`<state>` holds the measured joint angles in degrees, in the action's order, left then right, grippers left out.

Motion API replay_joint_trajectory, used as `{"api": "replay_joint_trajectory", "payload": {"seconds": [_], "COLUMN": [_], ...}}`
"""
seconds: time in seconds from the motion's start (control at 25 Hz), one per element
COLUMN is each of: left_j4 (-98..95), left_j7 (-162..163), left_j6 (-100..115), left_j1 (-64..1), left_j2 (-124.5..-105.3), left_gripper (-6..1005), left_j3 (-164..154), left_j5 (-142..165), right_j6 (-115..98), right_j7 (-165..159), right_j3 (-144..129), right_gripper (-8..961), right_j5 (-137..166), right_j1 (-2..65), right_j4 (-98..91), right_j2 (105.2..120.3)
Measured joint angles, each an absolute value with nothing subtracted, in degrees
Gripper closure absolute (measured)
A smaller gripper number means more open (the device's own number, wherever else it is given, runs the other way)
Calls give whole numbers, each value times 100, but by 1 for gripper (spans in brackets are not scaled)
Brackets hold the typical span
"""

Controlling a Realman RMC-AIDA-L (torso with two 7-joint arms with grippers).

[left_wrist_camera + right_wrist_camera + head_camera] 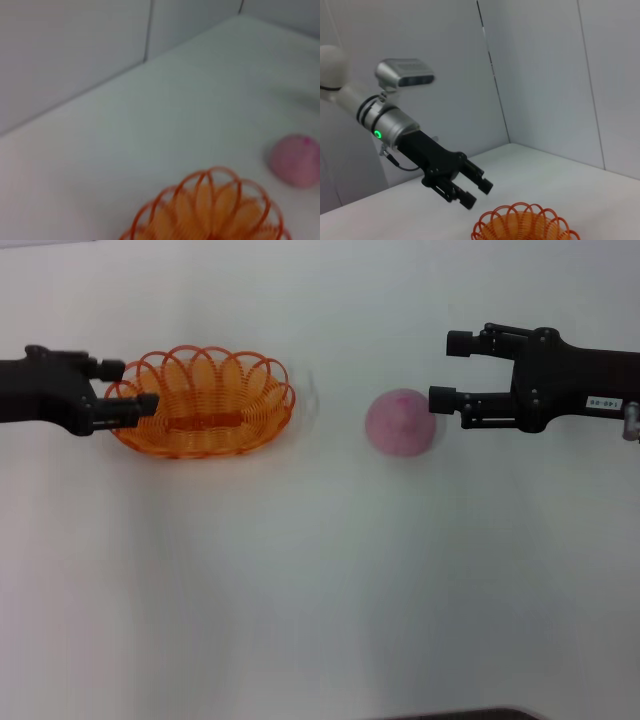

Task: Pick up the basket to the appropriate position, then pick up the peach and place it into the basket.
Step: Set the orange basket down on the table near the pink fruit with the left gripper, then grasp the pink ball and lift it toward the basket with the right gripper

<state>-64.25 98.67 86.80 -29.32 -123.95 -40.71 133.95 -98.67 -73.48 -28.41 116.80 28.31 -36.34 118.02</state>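
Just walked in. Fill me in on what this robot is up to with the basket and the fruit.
The robot works at a white table with both arms out. Its left gripper is at the left rim of the orange basket; whether it grips the rim cannot be told. The right gripper is open beside the pink peach, its lower finger near the fruit's right side, not closed on it. The peach sits on the table to the right of the basket, apart from it, so nothing is in the basket yet.

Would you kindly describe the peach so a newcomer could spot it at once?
On the white table, look right of centre, just beside the right gripper, whose fingers are open. There sits the peach, a round, matte pink ball, solid and smooth, unlike the orange wire-weave basket to its left.
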Motion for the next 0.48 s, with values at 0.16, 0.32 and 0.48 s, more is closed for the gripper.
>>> {"api": "replay_joint_trajectory", "payload": {"seconds": [0.16,0.32,0.48], "left_j4": [-6347,-5868,-5259], "left_j7": [9213,8317,7656], "left_j6": [8921,9491,9781], "left_j1": [-2697,-2636,-2623], "left_j2": [-12394,-12374,-12339], "left_gripper": [374,375,376], "left_j3": [-3865,-3355,-2866], "left_j5": [12537,11937,11579], "right_j6": [-9775,-9736,-9684], "right_j7": [-7348,-7348,-7348], "right_j3": [-2867,-2873,-2878], "right_gripper": [72,72,72], "right_j5": [11682,11688,11690], "right_j1": [2861,2872,2884], "right_j4": [-3628,-3623,-3621], "right_j2": [11830,11838,11839]}}
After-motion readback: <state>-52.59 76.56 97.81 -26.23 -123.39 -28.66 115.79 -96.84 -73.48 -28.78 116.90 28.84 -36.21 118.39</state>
